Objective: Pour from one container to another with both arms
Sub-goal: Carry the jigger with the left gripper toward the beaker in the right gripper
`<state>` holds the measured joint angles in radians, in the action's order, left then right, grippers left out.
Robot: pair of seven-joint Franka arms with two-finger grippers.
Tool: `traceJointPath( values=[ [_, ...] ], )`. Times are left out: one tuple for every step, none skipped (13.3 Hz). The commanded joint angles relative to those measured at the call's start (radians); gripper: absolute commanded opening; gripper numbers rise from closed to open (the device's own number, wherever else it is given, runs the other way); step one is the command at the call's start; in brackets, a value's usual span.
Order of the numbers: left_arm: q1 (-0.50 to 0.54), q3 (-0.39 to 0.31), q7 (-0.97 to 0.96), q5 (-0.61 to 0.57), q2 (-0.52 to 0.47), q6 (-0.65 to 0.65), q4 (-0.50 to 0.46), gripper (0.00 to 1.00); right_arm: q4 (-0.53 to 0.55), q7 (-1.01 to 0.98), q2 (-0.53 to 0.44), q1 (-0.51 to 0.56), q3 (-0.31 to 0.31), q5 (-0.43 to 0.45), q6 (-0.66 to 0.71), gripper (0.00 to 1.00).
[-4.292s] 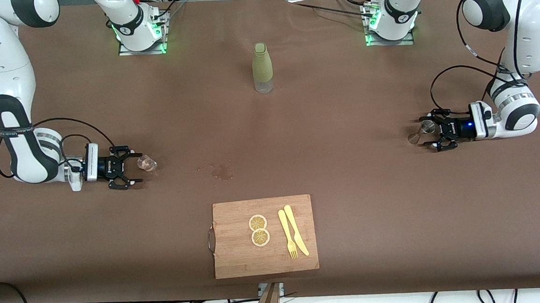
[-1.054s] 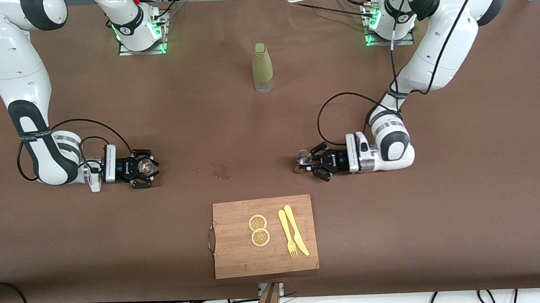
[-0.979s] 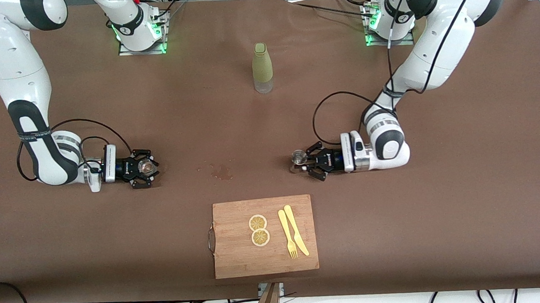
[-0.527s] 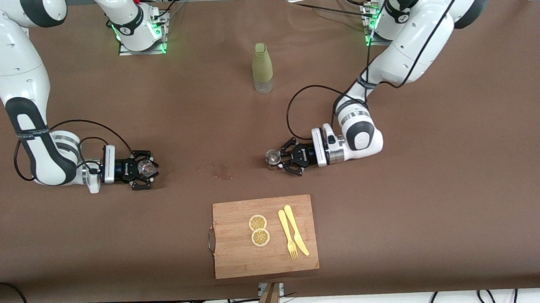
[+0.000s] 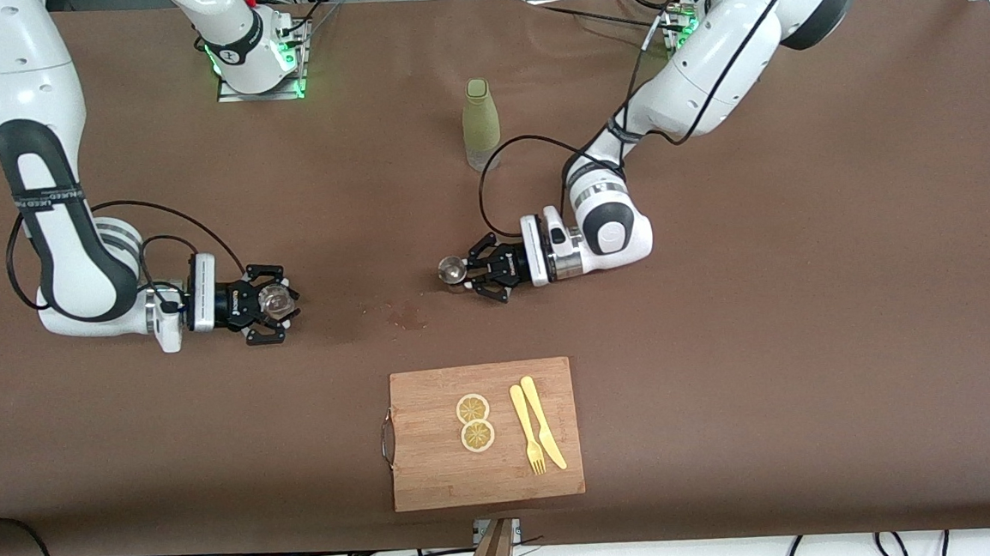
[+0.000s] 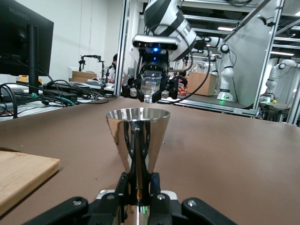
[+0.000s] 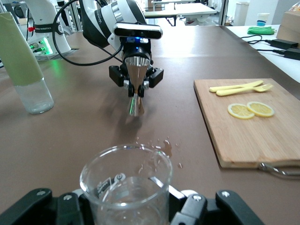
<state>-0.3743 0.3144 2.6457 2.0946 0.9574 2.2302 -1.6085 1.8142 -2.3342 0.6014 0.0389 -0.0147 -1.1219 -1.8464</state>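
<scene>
The silvery steel jigger [image 5: 452, 270] stands upright, with my left gripper [image 5: 463, 271] shut on its narrow waist, low over the middle of the table. In the left wrist view the jigger [image 6: 138, 136] fills the centre above my left gripper [image 6: 139, 185]. The clear glass cup [image 5: 275, 300] sits upright in my right gripper [image 5: 277, 302], which is shut on it toward the right arm's end of the table. The right wrist view shows the glass cup [image 7: 125, 187] close up in my right gripper [image 7: 126, 206], facing the jigger [image 7: 136, 79].
A wet stain [image 5: 407, 316] marks the brown table between the two grippers. The green-sleeved bottle [image 5: 481, 124] stands farther from the front camera. A wooden cutting board [image 5: 438, 479] with lemon slices [image 5: 475, 422] and yellow cutlery [image 5: 537, 434] lies near the front edge.
My left arm has carried the jigger from its own end of the table to the middle, toward the glass. My right gripper, open beside the glass at first, has shut on it.
</scene>
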Motion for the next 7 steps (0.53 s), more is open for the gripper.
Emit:
traceJointPath(
  values=[
    [-0.051,0.000,0.066,0.081,0.020,0.057,0.059,0.00,0.073,0.082,-0.097,-0.097,0.030,-0.004,-0.065,0.30],
    [-0.055,-0.001,0.066,0.081,0.024,0.063,0.071,0.00,0.082,0.110,-0.112,-0.121,0.032,-0.004,-0.092,0.30],
    [-0.069,-0.005,0.066,0.079,0.029,0.081,0.084,0.00,0.086,0.133,-0.121,-0.148,0.033,-0.004,-0.112,0.30],
    [-0.086,-0.009,0.065,0.079,0.032,0.091,0.099,0.00,0.088,0.150,-0.129,-0.169,0.033,-0.004,-0.132,0.30],
    [-0.095,-0.011,0.065,0.081,0.043,0.092,0.108,0.00,0.097,0.160,-0.135,-0.197,0.033,-0.004,-0.170,0.30],
    [-0.098,-0.015,0.066,0.079,0.058,0.092,0.134,0.00,0.103,0.188,-0.144,-0.220,0.036,-0.003,-0.206,0.30],
    [-0.112,-0.018,0.066,0.079,0.075,0.092,0.159,0.00,0.111,0.212,-0.152,-0.247,0.036,-0.001,-0.239,0.30]
  ],
)
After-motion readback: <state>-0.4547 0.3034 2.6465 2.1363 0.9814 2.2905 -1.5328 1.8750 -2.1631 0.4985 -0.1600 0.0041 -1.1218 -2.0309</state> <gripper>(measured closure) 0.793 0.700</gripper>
